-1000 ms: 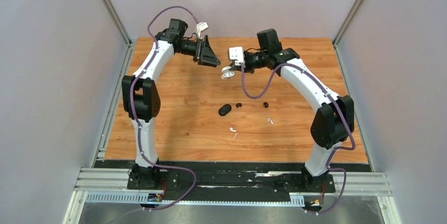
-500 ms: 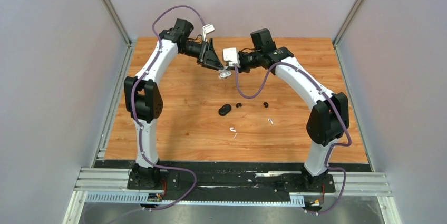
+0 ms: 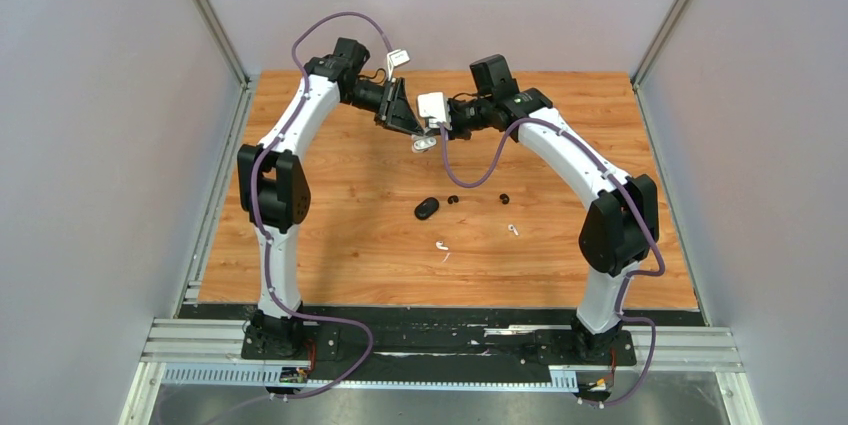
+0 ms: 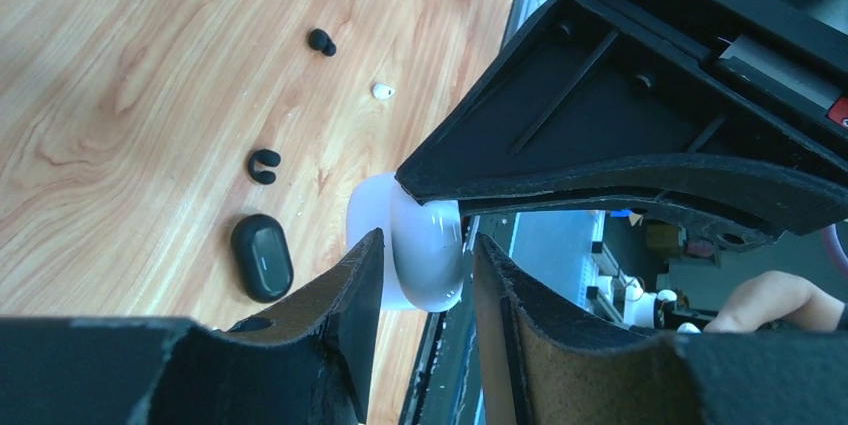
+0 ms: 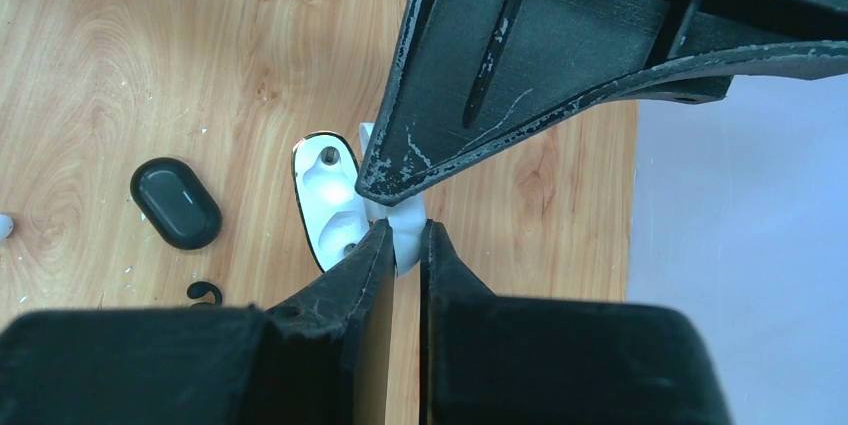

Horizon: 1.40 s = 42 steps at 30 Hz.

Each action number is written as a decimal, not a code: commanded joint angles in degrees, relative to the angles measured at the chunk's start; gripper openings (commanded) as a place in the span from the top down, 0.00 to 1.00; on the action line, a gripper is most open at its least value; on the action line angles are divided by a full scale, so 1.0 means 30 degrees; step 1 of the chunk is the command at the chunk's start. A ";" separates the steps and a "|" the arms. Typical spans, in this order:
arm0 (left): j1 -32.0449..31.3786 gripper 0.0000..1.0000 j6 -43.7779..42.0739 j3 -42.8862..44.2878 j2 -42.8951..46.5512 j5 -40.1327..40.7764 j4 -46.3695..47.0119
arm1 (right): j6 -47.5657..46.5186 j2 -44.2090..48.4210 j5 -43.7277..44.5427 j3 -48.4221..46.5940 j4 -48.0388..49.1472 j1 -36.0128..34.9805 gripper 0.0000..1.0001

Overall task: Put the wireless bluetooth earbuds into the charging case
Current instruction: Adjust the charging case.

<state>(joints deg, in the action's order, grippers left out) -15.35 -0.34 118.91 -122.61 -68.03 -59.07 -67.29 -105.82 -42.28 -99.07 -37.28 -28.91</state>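
Observation:
My right gripper is shut on the thin lid of an open white charging case and holds it in the air over the far middle of the table. In the right wrist view the gripper pinches the lid and the case's white inside faces left. My left gripper is open, a finger on each side of the case body, with a small gap on the right side. Two black earbuds and two white earbuds lie loose on the table.
A shut black charging case lies mid-table beside the black earbuds; it also shows in the left wrist view and the right wrist view. Grey walls enclose the wooden table on three sides.
Both grippers have moved toward each other over the far middle. The left gripper's fingers have come round the white case that the right gripper holds.

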 commanded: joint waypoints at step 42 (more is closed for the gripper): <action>-0.0302 0.58 -0.1478 0.2140 -0.1319 -0.0061 -0.2072 | 0.0420 -0.0659 0.0617 -0.1402 0.0147 -0.0351 1.00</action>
<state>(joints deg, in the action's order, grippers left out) -16.03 -3.40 122.76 -126.08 -66.96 -64.05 -66.11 -107.74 -39.92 -100.55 -37.93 -29.63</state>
